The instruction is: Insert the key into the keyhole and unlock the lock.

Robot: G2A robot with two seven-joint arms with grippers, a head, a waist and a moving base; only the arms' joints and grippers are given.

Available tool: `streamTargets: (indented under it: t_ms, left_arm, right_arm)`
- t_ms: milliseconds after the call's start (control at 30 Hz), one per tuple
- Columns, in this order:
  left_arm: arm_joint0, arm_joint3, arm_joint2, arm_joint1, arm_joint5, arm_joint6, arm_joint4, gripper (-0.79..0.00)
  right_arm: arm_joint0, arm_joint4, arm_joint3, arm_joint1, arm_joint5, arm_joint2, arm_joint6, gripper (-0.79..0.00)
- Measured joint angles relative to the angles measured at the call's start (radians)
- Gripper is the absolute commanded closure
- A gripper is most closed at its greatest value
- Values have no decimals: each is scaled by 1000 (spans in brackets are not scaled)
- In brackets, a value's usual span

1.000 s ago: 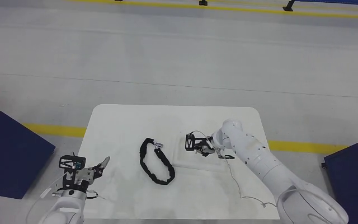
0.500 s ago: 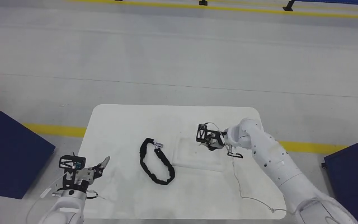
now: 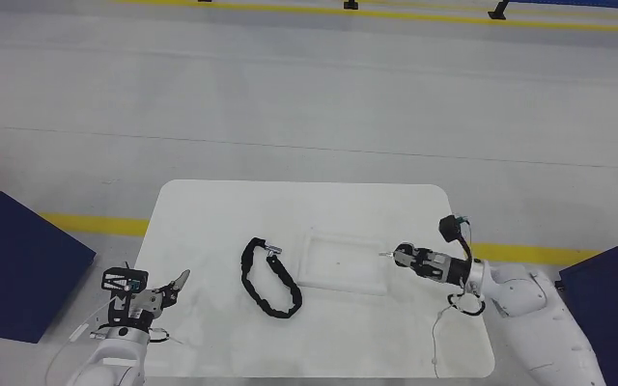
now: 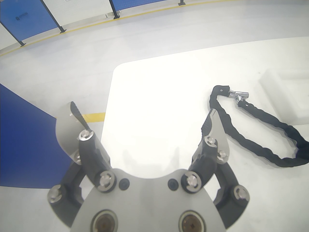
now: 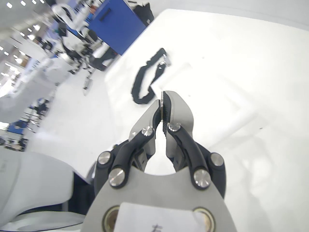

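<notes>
Black chain lock on table (key in right end effector)

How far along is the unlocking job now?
Done: the right gripper is shut on what looks like the thin silver metal key. In hand: holding it by the shallow white tray. Left: inserting and turning; the black fabric-sleeved chain lock lies apart, left gripper open.

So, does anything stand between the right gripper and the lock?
Only the low white tray lies on the table between the right gripper, shut on the key, and the lock. Nothing taller shows there, so the gripper could probably pass above it.
</notes>
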State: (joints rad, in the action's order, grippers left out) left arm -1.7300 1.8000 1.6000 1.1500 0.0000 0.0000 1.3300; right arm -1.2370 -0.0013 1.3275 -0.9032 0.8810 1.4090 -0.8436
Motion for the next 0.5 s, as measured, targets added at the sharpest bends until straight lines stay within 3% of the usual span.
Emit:
streamTargets:
  t_ms: [200, 500]
  left_arm:
    - [0, 0, 0, 0, 0, 0, 0, -785]
    - [0, 0, 0, 0, 0, 0, 0, -785]
  right_arm:
    - [-165, 384, 99, 42, -35, 90, -132, 0]
    - [-242, 491, 127, 80, -18, 74, -114, 0]
